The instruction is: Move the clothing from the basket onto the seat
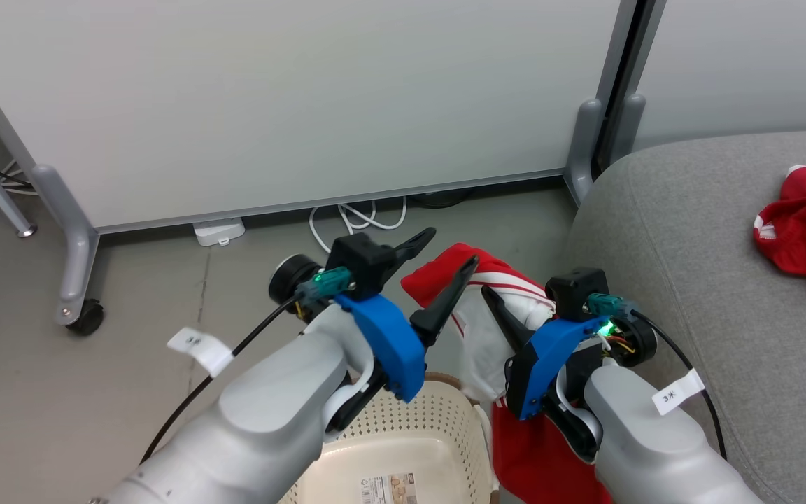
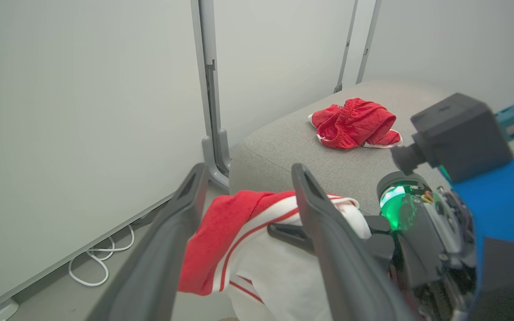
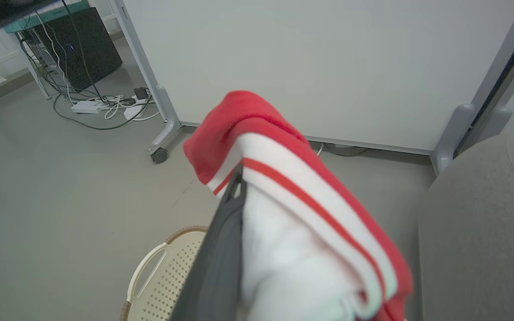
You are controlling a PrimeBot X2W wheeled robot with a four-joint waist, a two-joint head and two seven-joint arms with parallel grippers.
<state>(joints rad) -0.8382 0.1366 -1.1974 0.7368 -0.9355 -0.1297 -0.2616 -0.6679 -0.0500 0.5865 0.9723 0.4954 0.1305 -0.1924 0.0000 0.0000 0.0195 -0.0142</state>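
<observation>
The red and white striped garment [image 1: 494,329] hangs above the floor between the basket [image 1: 403,434] and the seat [image 1: 690,266], draped over my right gripper [image 1: 508,308], which is shut on it. In the right wrist view the garment [image 3: 310,223] covers one finger, and the other dark finger [image 3: 223,254] lies against the cloth. My left gripper [image 1: 448,250] is open just left of the garment, with nothing between its fingers [image 2: 328,249]. The mostly red garment [image 1: 805,227] lies crumpled on the seat [image 2: 283,142], also seen as a red heap [image 2: 355,122] in the left wrist view.
A white partition panel [image 1: 305,105] on wheeled grey feet [image 1: 78,308] stands behind, with white cables [image 1: 354,217] and a power strip [image 1: 217,231] on the floor under it. More cables and a black box [image 3: 87,44] lie farther to the left. The basket's bottom [image 1: 389,476] shows a label.
</observation>
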